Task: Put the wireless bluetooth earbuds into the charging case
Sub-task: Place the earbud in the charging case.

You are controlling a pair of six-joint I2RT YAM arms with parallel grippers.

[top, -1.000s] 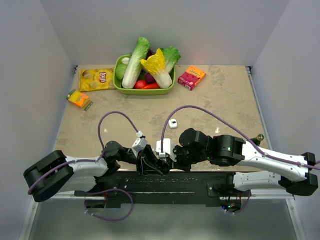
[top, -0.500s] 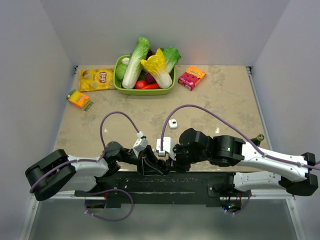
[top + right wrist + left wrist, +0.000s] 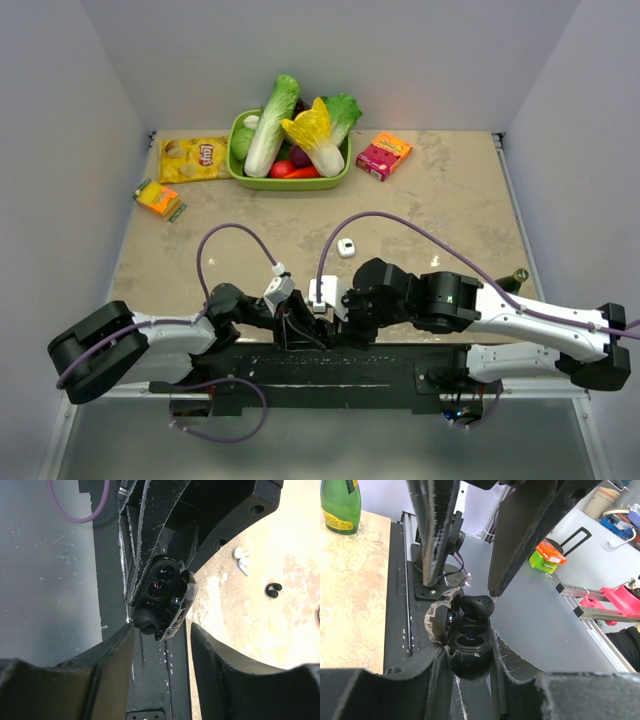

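Observation:
My left gripper (image 3: 470, 677) is shut on a black charging case (image 3: 469, 652), held with its taped lid (image 3: 436, 622) swung open. A black earbud (image 3: 476, 606) sits on the case's far well and sticks out of it; the nearer well shows empty. My right gripper (image 3: 162, 650) stands open, one finger on each side of the earbud (image 3: 146, 620) and the case (image 3: 162, 587), touching neither. In the top view both grippers meet over the black base rail (image 3: 315, 325). A small white rounded-square case (image 3: 346, 248) lies apart on the table.
A green basket (image 3: 240, 170) of vegetables, a yellow chips bag (image 3: 193, 158), a pink box (image 3: 383, 155) and an orange packet (image 3: 158, 198) stand at the back. A green bottle (image 3: 340, 505) stands near the right arm. White earbuds (image 3: 242, 560) lie on the table.
My right gripper has opened and let go of the black earbud, which now rests on the case. The right wrist has shifted slightly left; the left arm has held still.

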